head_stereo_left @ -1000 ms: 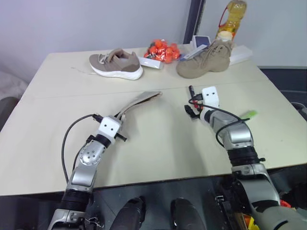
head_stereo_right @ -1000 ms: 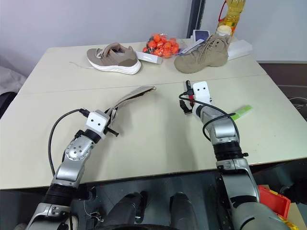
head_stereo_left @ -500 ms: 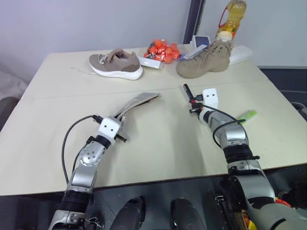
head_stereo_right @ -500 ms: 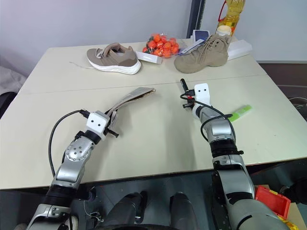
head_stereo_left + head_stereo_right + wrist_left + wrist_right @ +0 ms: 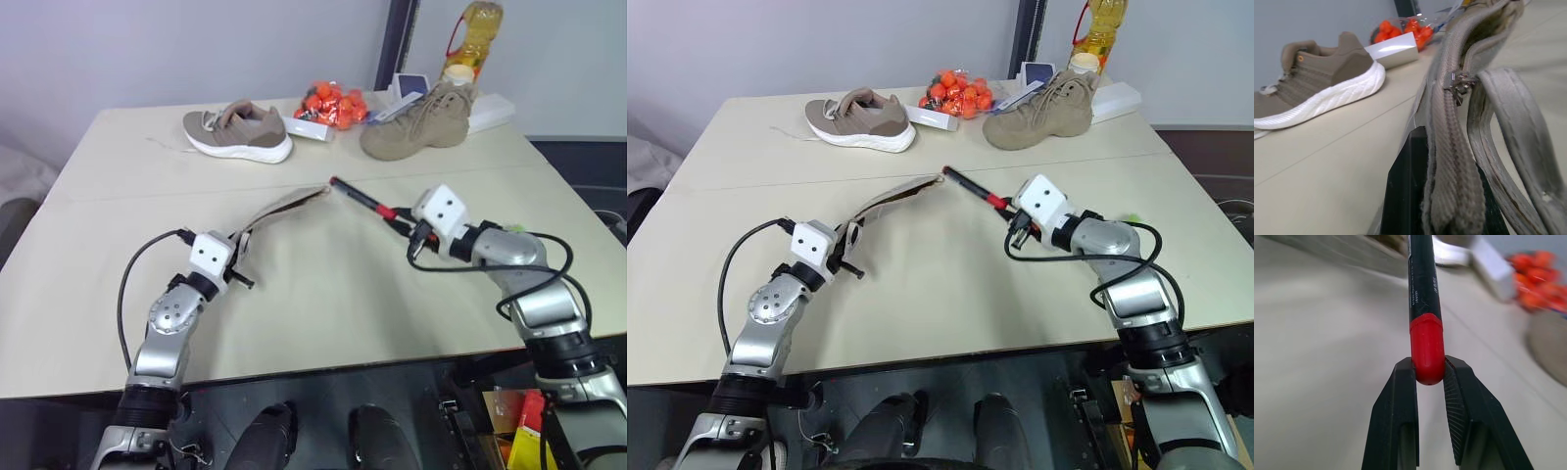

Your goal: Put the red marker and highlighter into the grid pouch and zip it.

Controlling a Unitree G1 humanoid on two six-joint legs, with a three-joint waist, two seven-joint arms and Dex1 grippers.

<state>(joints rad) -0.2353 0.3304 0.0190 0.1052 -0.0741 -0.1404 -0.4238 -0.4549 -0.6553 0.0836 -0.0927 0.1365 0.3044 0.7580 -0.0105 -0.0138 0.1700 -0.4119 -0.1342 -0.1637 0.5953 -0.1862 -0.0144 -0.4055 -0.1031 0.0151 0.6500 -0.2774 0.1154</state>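
Currently: left gripper at 9 o'clock on tabletop, jaws clamped tight on near end of grid pouch, pouch lifted, far end toward 12 o'clock. Black marker centre, red tip just beside pouch's far end. Right gripper at 3 o'clock, jaws pinching marker's red cap, nearly closed. Highlighter just behind right forearm, mostly hidden.
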